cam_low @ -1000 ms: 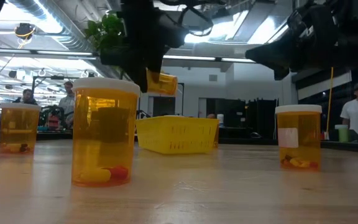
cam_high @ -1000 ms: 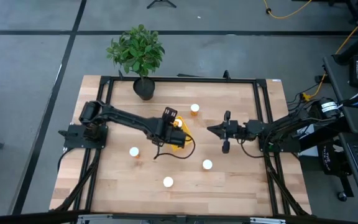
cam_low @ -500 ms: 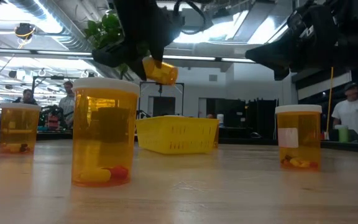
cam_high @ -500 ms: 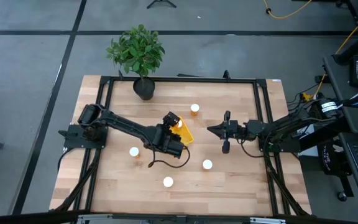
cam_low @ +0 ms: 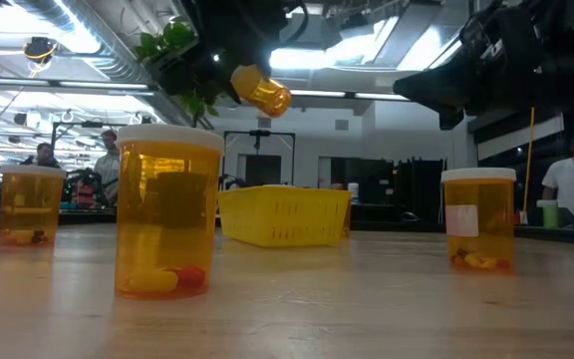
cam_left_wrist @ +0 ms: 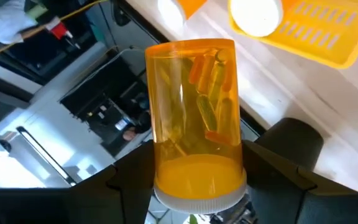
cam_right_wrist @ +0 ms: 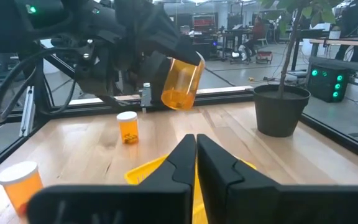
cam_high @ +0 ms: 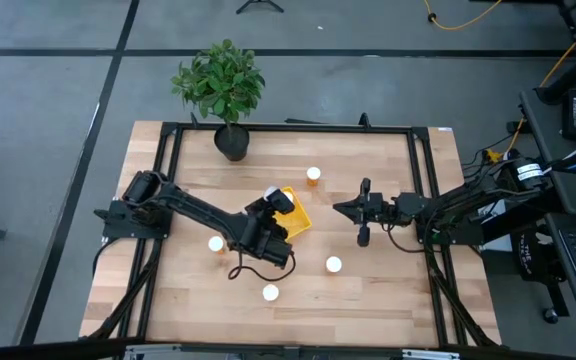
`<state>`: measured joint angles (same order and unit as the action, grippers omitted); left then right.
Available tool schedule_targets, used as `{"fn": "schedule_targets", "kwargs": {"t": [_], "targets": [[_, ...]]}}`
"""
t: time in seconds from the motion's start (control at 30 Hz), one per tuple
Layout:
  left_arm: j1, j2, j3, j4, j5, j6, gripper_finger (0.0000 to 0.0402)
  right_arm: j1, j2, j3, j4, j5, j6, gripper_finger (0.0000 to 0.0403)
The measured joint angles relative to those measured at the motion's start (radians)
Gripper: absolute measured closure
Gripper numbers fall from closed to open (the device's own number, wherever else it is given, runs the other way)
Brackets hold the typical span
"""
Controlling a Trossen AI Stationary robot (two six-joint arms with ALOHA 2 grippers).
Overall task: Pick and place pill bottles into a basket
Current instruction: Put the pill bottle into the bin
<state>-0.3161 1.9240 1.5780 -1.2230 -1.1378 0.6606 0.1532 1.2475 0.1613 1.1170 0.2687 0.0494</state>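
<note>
Carrying: left gripper (cam_left_wrist: 197, 180) clamps a pill bottle (cam_left_wrist: 197, 118) above the basket (cam_high: 290, 213).
Waiting: right gripper (cam_high: 340, 209), fingers pressed together.
Left: four bottles on the table (cam_high: 388, 290).

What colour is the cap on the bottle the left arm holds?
White, on the held bottle; clearest in the left wrist view.

The left gripper (cam_high: 275, 203) is still above the basket, and the pill bottle (cam_low: 261, 91) it holds hangs higher and more tilted than before.
</note>
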Motion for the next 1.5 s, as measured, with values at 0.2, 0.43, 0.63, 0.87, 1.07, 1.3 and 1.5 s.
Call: {"fn": "schedule_targets", "kwargs": {"t": [0.2, 0.43, 0.63, 0.87, 1.07, 1.3, 1.5], "targets": [[-0.009, 0.000, 0.000, 0.003, -0.051, 0.035, 0.0185, 0.000, 0.000, 0.036, -0.001, -0.080, 0.009, 0.0386], [-0.016, 0.000, -0.001, 0.090, -0.067, 0.177, 0.0185, -0.006, 0.000, 0.117, -0.098, -0.115, 0.020, 0.0362], [-0.025, 0.000, -0.001, 0.195, -0.108, 0.337, 0.0185, -0.060, 0.001, 0.225, -0.290, -0.242, 0.133, 0.0312], [-0.037, 0.000, -0.001, 0.271, -0.106, 0.454, 0.0185, -0.183, 0.001, 0.342, -0.491, -0.389, 0.179, 0.0235], [-0.051, 0.000, -0.001, 0.283, -0.104, 0.530, 0.0185, -0.226, 0.001, 0.403, -0.581, -0.488, 0.175, 0.0168], [-0.051, 0.000, -0.001, 0.306, -0.104, 0.606, 0.0185, -0.233, 0.020, 0.429, -0.581, -0.604, 0.208, 0.0125], [-0.053, 0.000, -0.001, 0.429, -0.106, 0.705, 0.0185, -0.236, 0.078, 0.452, -0.583, -0.600, 0.161, 0.0121]]}}
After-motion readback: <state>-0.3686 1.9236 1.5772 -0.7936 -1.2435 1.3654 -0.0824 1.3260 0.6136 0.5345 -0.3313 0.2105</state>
